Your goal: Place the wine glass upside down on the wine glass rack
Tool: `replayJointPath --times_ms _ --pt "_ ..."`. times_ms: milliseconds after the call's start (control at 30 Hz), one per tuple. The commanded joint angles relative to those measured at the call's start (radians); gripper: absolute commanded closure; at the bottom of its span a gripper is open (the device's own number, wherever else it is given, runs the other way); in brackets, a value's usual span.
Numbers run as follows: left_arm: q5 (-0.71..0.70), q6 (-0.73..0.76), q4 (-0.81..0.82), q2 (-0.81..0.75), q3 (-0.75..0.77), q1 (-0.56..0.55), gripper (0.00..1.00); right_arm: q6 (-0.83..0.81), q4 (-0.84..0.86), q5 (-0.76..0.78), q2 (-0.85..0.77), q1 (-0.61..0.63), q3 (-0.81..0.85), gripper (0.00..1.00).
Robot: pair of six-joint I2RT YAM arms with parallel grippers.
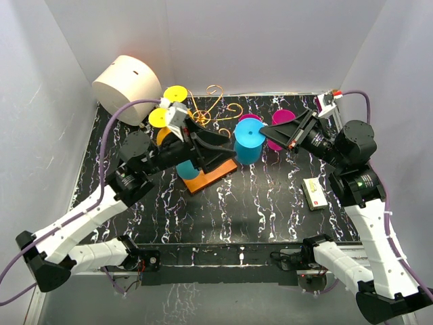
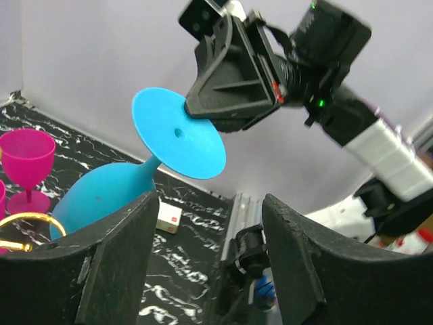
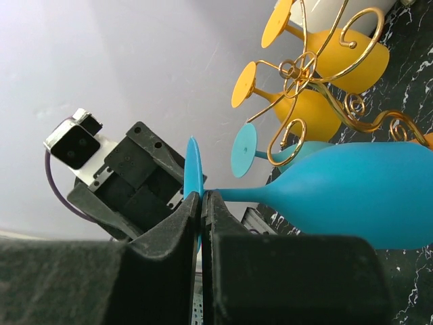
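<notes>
The blue wine glass [image 1: 247, 141] hangs foot-up just right of the wine glass rack, whose gold wire scrolls [image 1: 211, 107] rise from an orange-brown wooden base [image 1: 211, 177]. My right gripper [image 1: 266, 133] is shut on the rim of the glass's foot; the right wrist view shows the pads [image 3: 193, 210] pinching the thin blue disc [image 3: 193, 169], with the bowl [image 3: 358, 193] to the right beside the rack [image 3: 304, 88]. My left gripper [image 1: 223, 152] is open and empty over the rack base, its fingers [image 2: 122, 257] just left of the blue foot [image 2: 177, 133].
Two yellow glasses [image 1: 174, 95] [image 1: 160, 117] and a teal one [image 1: 186, 169] hang on the rack. Two magenta glasses [image 1: 281, 118] stand behind the right gripper. A white drum [image 1: 127, 81] sits at the back left, and a small box [image 1: 314, 193] lies at the right.
</notes>
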Motion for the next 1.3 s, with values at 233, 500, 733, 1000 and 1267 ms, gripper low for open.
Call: replayJointPath --times_ms 233,500,733,1000,1267 --pt "-0.238 -0.526 -0.215 0.031 0.137 -0.002 0.38 -0.014 0.052 0.009 -0.021 0.005 -0.020 1.00" --pt "-0.213 -0.543 -0.197 0.092 0.183 -0.002 0.47 -0.012 0.073 -0.008 -0.030 0.005 -0.052 1.00" --pt "-0.224 -0.523 -0.199 0.116 0.191 -0.001 0.72 -0.005 0.098 -0.020 -0.018 0.004 -0.061 1.00" --pt "-0.202 -0.539 -0.167 0.137 0.184 0.014 0.96 0.009 0.127 -0.032 -0.013 0.005 -0.075 1.00" --pt "-0.179 -0.602 -0.142 0.140 0.200 0.043 1.00 -0.035 0.079 0.035 -0.023 0.005 -0.047 0.71"
